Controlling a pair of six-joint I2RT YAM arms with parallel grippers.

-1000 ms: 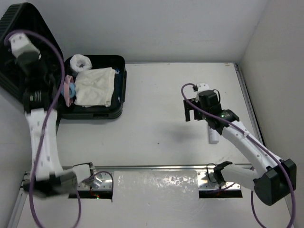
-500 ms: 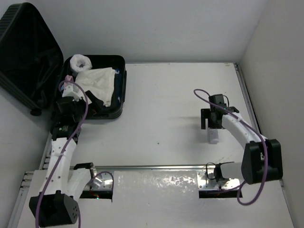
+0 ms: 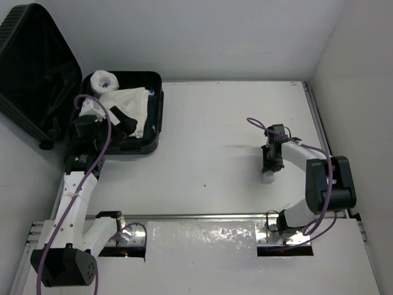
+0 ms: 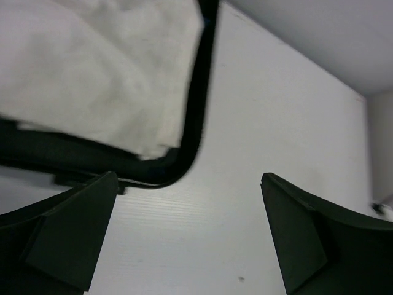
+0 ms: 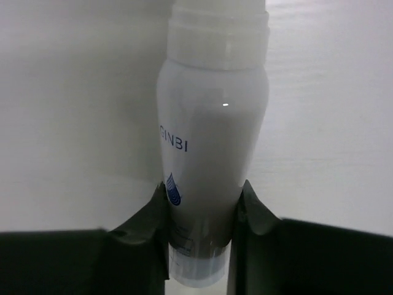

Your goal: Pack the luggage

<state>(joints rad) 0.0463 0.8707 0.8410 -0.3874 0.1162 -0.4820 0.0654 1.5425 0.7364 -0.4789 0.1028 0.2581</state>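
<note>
Right gripper (image 5: 201,200) is clamped on a white bottle (image 5: 212,129), one finger pressed to each side, cap pointing to twelve o'clock in the wrist view. Dark blue lettering on the bottle reads "GINBI", its start lost round the curve, with a blue drop emblem beneath. Bottle and gripper sit at three o'clock on the table (image 3: 209,129). Left gripper (image 4: 189,179) hangs wide apart, grasping nothing, over the near corner of the luggage (image 3: 157,110), which lies open at ten o'clock with a white cloth (image 3: 126,110) inside.
</note>
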